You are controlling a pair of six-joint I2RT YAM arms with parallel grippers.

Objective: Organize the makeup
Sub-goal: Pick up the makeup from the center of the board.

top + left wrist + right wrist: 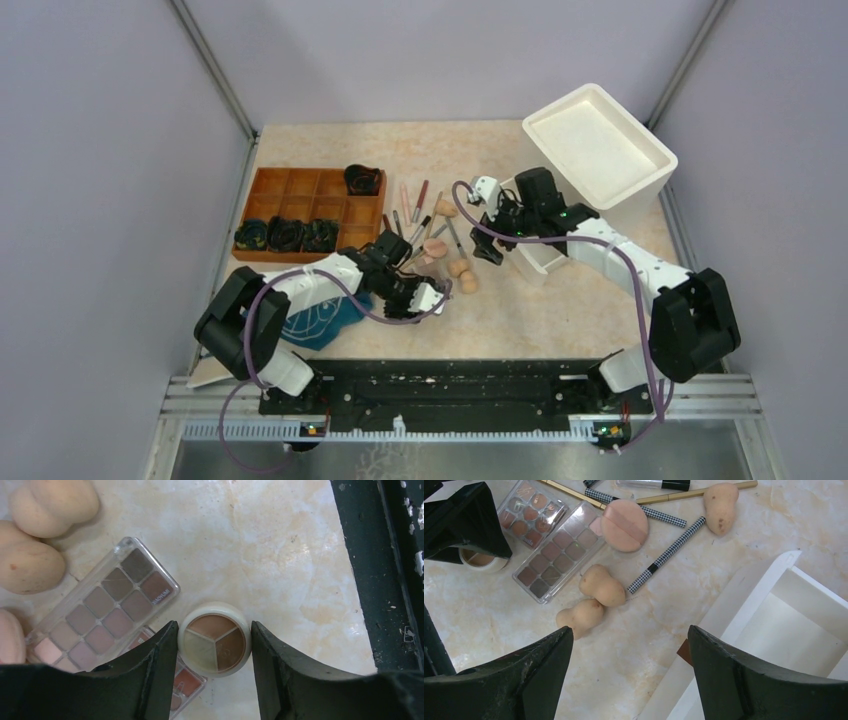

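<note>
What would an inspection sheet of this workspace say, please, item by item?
Surface: beige marbled tabletop; no damage seen.
Job's things: round three-shade compact, clear brown-pink eyeshadow palette, tan egg-shaped sponges, checked slim pencils, pink round puff, all on the table.
Clutter: teal patterned cloth under the left arm; brown compartment tray with dark items; white plastic bin.
Grippers: left gripper closed on the compact; right gripper open, empty, above the table.
Cables: purple cable loops along each arm.
Surroundings: plain lilac-grey walls; black base rail.
</note>
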